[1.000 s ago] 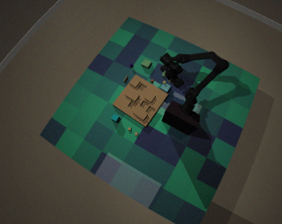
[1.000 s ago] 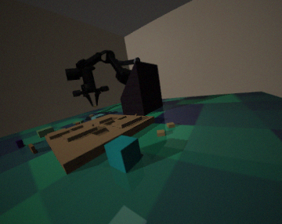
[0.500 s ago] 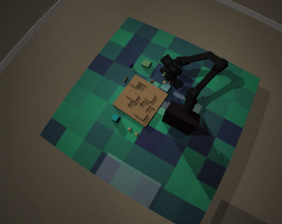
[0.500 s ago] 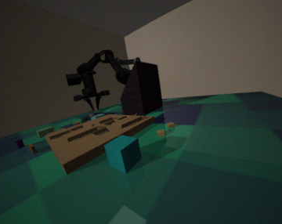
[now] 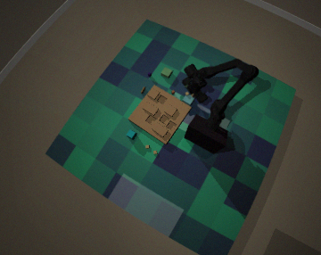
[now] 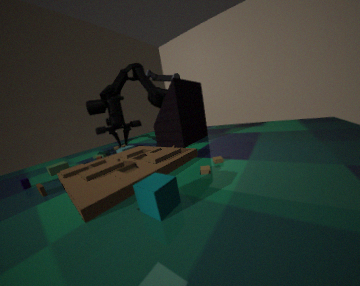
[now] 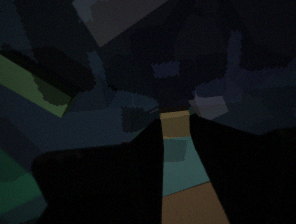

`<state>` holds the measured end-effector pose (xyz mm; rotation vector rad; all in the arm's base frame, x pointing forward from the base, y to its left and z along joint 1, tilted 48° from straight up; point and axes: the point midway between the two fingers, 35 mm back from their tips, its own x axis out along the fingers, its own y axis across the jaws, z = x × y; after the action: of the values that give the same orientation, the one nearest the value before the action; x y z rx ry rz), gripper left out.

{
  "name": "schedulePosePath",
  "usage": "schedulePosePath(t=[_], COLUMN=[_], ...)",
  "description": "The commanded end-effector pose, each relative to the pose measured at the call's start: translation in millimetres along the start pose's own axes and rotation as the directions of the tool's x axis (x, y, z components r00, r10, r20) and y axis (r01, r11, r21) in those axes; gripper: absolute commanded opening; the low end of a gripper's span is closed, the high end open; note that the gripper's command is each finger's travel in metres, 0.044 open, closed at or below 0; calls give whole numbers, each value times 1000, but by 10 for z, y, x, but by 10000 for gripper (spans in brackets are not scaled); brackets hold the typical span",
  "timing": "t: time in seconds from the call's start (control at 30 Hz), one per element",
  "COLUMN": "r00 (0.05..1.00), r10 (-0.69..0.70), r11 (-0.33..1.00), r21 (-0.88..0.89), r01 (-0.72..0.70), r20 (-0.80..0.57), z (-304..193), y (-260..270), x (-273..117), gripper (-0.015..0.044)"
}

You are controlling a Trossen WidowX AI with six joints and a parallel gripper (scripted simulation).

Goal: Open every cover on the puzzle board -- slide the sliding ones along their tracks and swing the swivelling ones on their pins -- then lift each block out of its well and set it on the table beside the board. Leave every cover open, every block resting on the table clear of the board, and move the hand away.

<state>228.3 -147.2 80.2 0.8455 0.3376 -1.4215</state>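
The brown puzzle board [image 5: 137,118] [image 6: 92,197] [image 7: 194,206] lies on the table with raised covers beside dark wells; how far each cover is open is too small to tell. My gripper [image 5: 190,94] [image 6: 123,144] [image 7: 174,123] is low, just off the board's edge on the arm's side, and shut on a small tan block [image 7: 175,125]. A teal cube [image 5: 131,134] [image 6: 157,195], a yellow-green block [image 5: 167,72] [image 6: 58,168] [image 7: 17,76], a dark purple block [image 5: 149,75] [image 6: 25,183] and an orange-brown block [image 5: 143,89] [image 6: 41,189] rest off the board.
Two small tan blocks [image 5: 147,146] [image 5: 155,152] [image 6: 205,170] [image 6: 218,160] lie beyond the board's edge near the teal cube. A small orange block [image 5: 173,92] [image 6: 98,157] lies close to the board near my gripper. The dark arm base [image 5: 207,134] [image 6: 182,115] stands beside the board.
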Motion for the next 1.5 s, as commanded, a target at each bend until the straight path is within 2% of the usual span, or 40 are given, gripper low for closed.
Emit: schedulePosePath(t=[0.0,0.43,0.9,1.17,1.47], r00=[1000,1000,1000,999,1000], r10=[-6,-1,0,37,19], r11=[1000,1000,1000,997,999], r21=[-6,-9,-7,-64,-43], r01=[6,1,0,-37,-19], r20=[1,13,14,5,-2], z=[3,47,48,29,-1], y=[-24,-59,-48,48,32], x=[84,257,219,134,-89], gripper=[80,80,440,440,440])
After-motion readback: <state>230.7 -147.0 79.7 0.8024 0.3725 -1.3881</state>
